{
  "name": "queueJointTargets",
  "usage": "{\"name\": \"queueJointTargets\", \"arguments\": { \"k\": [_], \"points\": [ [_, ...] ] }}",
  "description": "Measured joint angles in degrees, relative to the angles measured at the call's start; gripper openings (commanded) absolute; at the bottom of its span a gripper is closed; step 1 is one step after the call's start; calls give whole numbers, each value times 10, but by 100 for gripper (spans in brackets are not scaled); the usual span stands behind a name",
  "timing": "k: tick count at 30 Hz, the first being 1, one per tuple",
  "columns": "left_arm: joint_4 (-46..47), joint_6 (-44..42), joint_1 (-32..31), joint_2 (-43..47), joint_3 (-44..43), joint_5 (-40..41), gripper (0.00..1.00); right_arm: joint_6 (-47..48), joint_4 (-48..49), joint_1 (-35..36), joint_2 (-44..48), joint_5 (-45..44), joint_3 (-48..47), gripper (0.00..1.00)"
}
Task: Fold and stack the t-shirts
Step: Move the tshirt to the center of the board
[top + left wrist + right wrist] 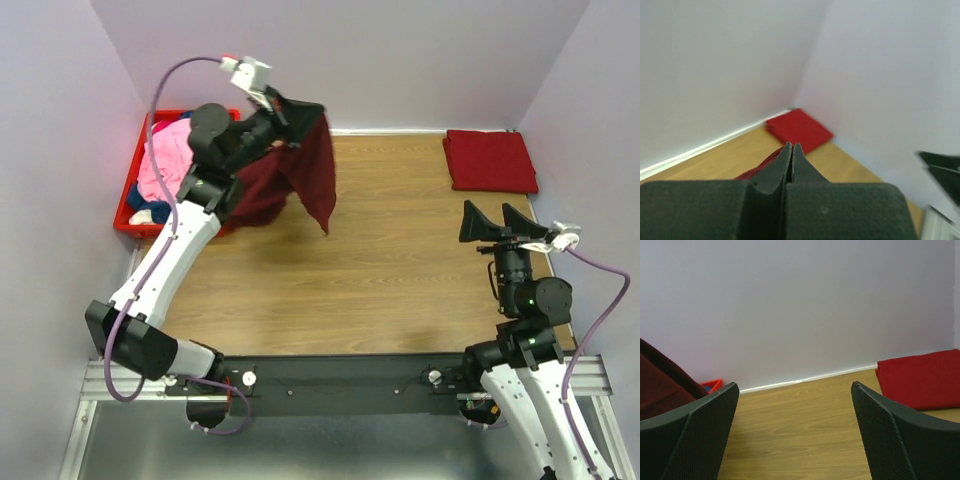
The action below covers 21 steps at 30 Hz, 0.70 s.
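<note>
My left gripper (290,108) is shut on a dark maroon t-shirt (300,175) and holds it up above the table's back left; the cloth hangs down to the wood. In the left wrist view the shut gripper (791,146) shows a bit of that shirt (757,167) below it. A folded red t-shirt (490,160) lies at the back right, also in the left wrist view (797,129) and the right wrist view (922,380). Pink (165,160) and navy (140,195) shirts lie in the crate. My right gripper (497,220) is open and empty near the right edge.
A red plastic crate (125,215) stands at the back left against the wall, partly behind the left arm. Lilac walls close the table at the back and both sides. The wooden tabletop (400,270) lies between the arms.
</note>
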State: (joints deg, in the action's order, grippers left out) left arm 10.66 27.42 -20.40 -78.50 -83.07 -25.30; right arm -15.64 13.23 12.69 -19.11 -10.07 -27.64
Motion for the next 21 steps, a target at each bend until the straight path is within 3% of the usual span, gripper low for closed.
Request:
{"name": "queueJointTargets", "arguments": {
  "k": [7, 11, 13, 17, 18, 19, 21],
  "points": [
    [-6, -29, -141, -38, -99, -35, 0, 3, -1, 0, -12, 0, 0, 100],
    [-25, -67, -174, -35, -119, -33, 0, 8, -1, 0, -17, 0, 0, 100],
    [-45, -92, -178, -26, -105, 7, 0, 11, -2, 0, -20, 0, 0, 100],
    [-126, -124, -175, -18, -59, 205, 0, 16, -9, 0, -33, 1, -2, 100],
    [-149, -127, -172, -22, -48, 259, 4, 17, -12, 0, -38, 4, -3, 100],
    [-169, -128, -169, -26, -41, 305, 19, 17, -14, 0, -41, 7, -4, 100],
    [-217, -123, -158, -49, -23, 396, 23, 18, -21, 0, -54, 15, -9, 100]
  ]
}}
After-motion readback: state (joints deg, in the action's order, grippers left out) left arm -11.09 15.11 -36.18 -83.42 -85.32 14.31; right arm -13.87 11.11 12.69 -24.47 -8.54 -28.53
